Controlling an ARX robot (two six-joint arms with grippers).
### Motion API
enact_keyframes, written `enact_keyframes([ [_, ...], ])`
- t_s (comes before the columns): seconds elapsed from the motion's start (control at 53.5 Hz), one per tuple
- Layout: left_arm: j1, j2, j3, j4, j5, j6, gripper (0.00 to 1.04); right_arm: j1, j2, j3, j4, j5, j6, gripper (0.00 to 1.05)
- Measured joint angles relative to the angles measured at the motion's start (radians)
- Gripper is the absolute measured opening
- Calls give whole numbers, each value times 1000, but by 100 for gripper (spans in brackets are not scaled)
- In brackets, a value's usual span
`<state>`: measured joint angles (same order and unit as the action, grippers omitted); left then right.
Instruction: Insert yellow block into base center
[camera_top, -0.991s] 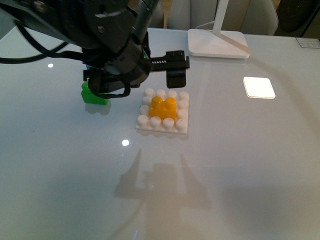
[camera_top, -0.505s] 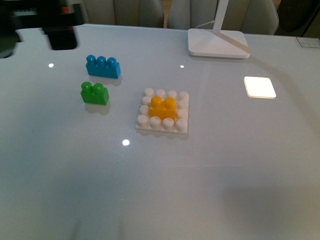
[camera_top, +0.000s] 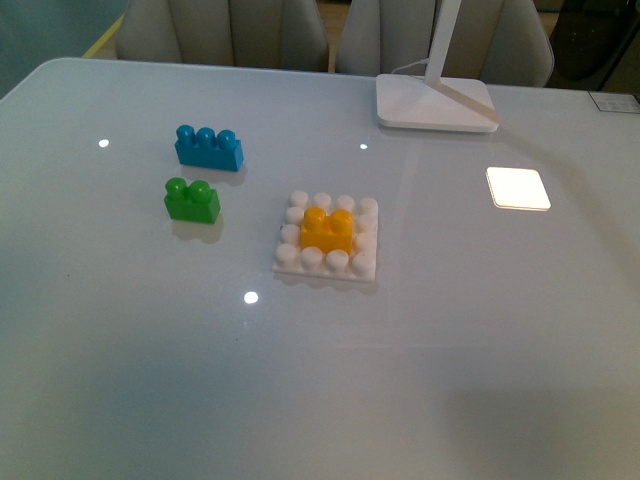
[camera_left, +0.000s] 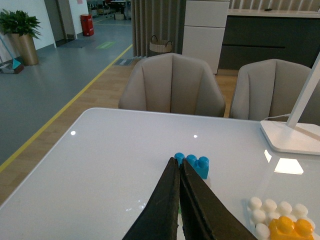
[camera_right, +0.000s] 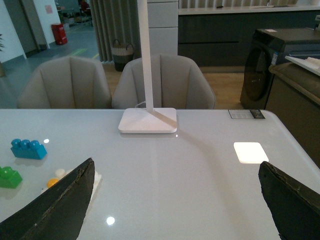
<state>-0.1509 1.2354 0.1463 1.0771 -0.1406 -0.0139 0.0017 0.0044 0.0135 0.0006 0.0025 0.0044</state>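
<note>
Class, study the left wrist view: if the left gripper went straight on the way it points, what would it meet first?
Probably the blue brick, which sits just past the tips of the shut left gripper. Depth is unclear, so it might pass above it.

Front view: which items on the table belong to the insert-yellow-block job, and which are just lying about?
Part of the job:
- yellow block, seated among the studs at the base's middle
- base, white studded plate

Just lying about:
- green brick
- blue brick
- lamp foot
- bright square patch on the table
</note>
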Motion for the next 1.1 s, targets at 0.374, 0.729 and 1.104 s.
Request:
enact_keyframes([
  [0.374,136,-359,-108,-253,131,3,3,0,0,0,0,0,0,96],
  [0.729,146,-638,-133,-494,141,3,3,0,0,0,0,0,0,96],
  [1.104,146,-856,-134,-699,140,3,3,0,0,0,0,0,0,96],
])
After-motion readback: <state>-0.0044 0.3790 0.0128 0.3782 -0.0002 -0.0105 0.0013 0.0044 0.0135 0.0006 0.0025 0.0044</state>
